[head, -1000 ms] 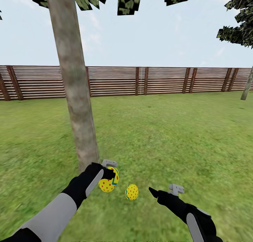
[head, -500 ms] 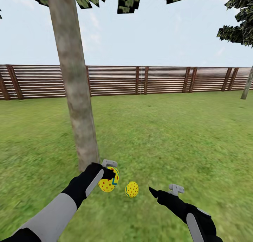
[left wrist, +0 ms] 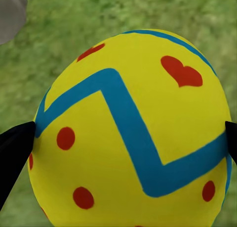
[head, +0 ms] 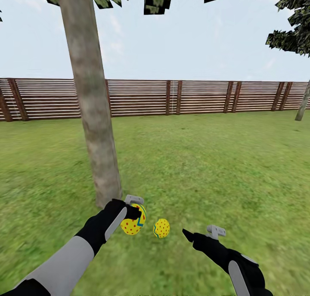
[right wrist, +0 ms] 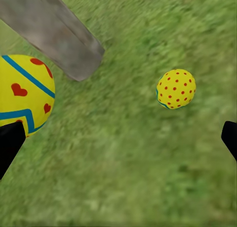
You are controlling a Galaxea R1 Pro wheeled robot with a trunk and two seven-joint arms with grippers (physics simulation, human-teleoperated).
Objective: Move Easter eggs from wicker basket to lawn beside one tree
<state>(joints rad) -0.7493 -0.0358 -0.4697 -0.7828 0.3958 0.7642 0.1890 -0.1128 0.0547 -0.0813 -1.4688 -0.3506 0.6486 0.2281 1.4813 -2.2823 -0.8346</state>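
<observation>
My left gripper [head: 134, 213] is shut on a yellow Easter egg [head: 131, 224] with red dots and a blue zigzag, held just above the lawn [head: 206, 167] beside the foot of the thick grey-brown tree [head: 97, 137]. Up close, that egg [left wrist: 133, 133] sits between the black fingertips [left wrist: 14, 153]. A second dotted egg [head: 161, 228] lies on the grass a little to its right, also seen as the small egg [right wrist: 176, 88] near the trunk [right wrist: 54, 34]. My right gripper [head: 199, 233] hovers open and holds nothing, to the right of that egg. The wicker basket is out of view.
A brown slatted fence [head: 193, 98] closes the garden at the back. Another trunk [head: 302, 103] leans at the far right edge. Open grass stretches ahead and to the right of the tree.
The loose egg on the grass has shifted slightly away from me. Both arms and the held egg stay where they were.
</observation>
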